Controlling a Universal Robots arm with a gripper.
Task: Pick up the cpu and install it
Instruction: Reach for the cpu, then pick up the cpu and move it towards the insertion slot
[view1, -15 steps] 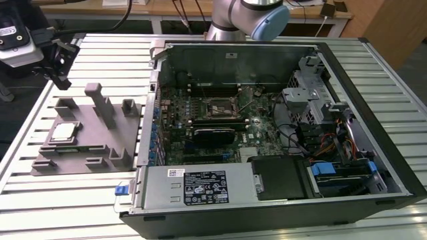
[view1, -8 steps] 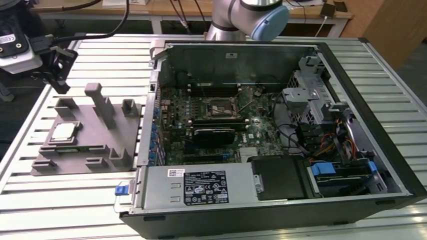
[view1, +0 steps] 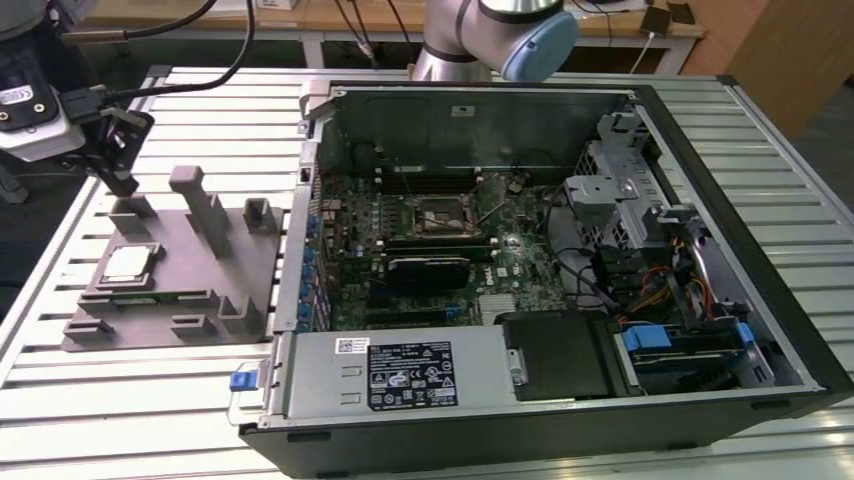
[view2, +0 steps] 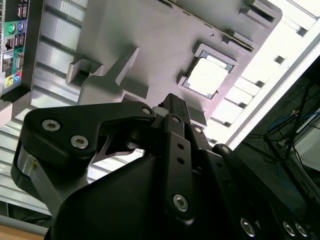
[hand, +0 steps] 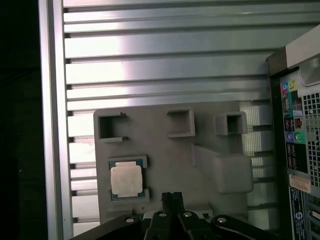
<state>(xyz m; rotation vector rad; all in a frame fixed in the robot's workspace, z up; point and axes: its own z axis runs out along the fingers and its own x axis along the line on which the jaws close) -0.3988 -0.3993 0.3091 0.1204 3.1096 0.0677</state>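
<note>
Though near the gripper (hand: 172, 196), cpu (hand: 125, 180) apart; computer case (view1: 467, 125) in exterior view.

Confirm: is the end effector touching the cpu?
Apart. In the first wrist view, bare grey holder shows between the end effector and the cpu.

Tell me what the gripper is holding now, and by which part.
Nothing. The gripper is shut and empty; the cpu lies apart from it in a recess of the grey fixture.
</note>
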